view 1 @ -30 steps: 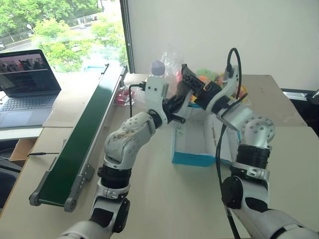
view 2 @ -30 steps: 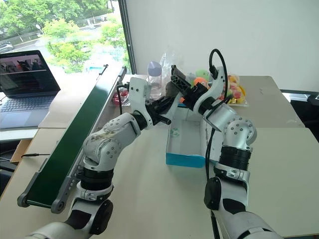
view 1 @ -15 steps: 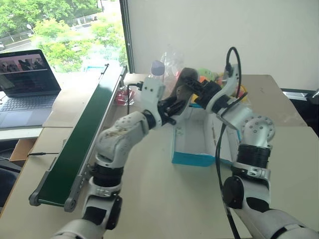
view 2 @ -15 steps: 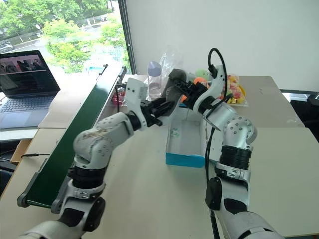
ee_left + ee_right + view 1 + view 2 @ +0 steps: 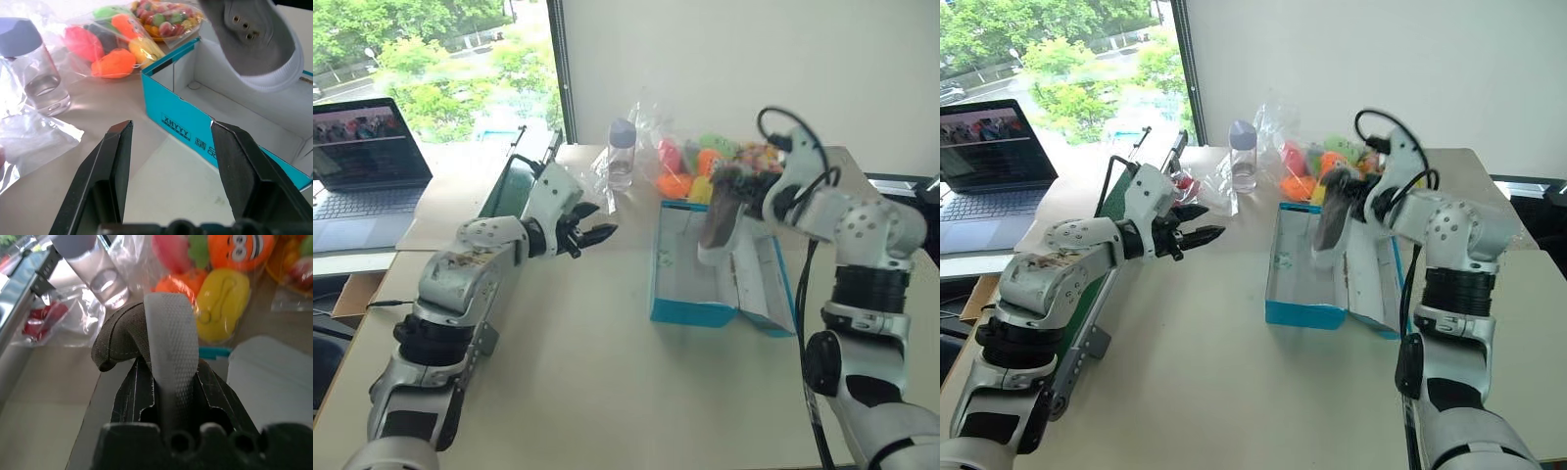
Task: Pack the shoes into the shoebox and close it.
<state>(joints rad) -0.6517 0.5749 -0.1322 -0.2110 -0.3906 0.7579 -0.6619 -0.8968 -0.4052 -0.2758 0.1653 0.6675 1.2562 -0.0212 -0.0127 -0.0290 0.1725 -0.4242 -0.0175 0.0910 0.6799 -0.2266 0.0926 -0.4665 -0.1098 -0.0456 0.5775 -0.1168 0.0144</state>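
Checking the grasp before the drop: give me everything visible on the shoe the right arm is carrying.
The shoe is a dark grey low sneaker, fabric-looking, with a pale grey-white textured sole and metal eyelets on its side. The right gripper is shut on it, black fingers clamping the sole edge-on. It hangs steeply tilted, one end pointing down into the open turquoise shoebox, above the white interior. Whether that end touches the box floor cannot be told. Nothing else touches it.
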